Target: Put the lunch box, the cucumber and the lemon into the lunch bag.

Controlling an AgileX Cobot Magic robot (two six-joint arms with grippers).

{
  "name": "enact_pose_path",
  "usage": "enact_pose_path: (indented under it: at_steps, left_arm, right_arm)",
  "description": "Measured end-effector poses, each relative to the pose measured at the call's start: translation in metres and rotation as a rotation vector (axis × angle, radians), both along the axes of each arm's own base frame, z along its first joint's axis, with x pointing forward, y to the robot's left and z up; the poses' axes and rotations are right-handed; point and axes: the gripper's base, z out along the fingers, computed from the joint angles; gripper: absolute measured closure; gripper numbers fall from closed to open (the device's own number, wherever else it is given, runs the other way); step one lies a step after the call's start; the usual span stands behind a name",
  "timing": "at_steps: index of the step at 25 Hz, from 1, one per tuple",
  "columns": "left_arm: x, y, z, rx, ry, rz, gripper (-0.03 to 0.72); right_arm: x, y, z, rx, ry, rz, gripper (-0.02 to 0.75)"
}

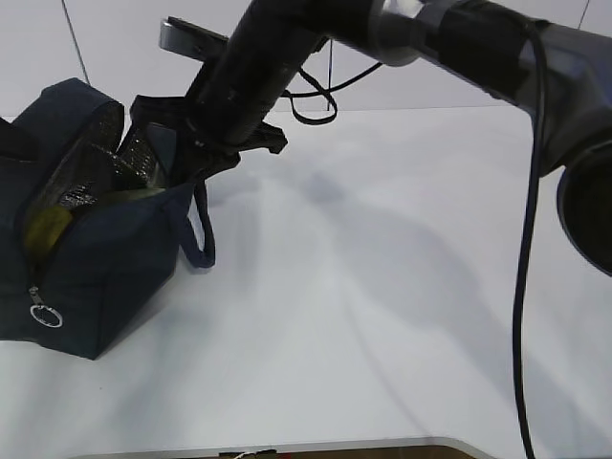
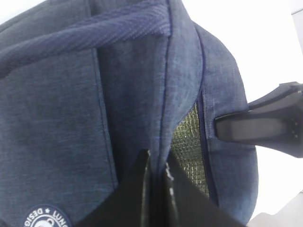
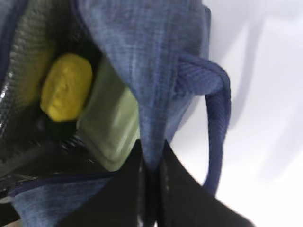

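Both tools pinch the lunch bag (image 2: 57, 118) wall; its badge reads partly "LUNC"

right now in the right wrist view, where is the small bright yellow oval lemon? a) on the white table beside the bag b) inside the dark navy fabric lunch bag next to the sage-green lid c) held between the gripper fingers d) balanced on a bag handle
b: the lemon lies inside the lunch bag, against its shiny lining and touching the sage-green lid, while the right gripper pinches only the bag's fabric edge.
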Motion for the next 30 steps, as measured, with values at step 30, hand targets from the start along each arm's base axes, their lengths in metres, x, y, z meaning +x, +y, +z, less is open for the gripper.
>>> enact_pose_path:
  at_steps: [30]
  left_arm:
    - [0.008,-0.097,0.028,0.087,-0.199,-0.18,0.706]
  right_arm:
    - [0.004,-0.032,0.088,-0.19,-0.396,-0.02,0.729]
